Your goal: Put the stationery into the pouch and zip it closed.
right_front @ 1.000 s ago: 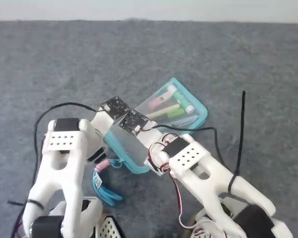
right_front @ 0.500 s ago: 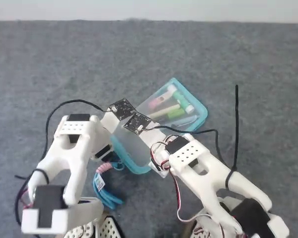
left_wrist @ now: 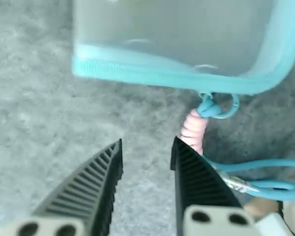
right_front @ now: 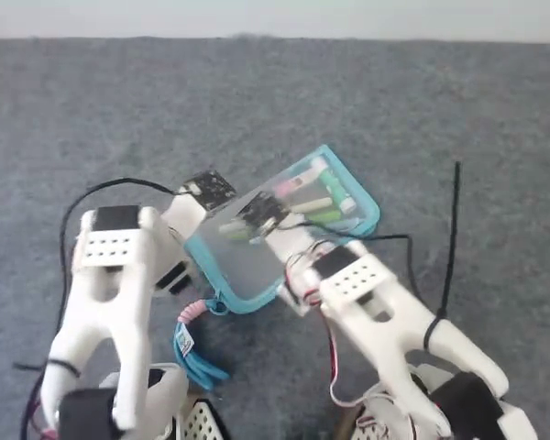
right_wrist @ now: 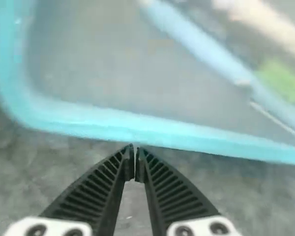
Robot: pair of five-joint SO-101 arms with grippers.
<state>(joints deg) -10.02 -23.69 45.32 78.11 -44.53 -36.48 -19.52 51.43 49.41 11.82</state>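
High view: black cable (right_front: 456, 215) near pouch (right_front: 246, 263)

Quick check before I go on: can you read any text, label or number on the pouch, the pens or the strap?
No text can be read.
pouch: no print shows on its clear face or blue edge.
pens inside it: any print is too blurred to read.
strap: carries a small pale tag, too small to read.

No text, label or number can be read on the pouch (right_front: 246, 261).
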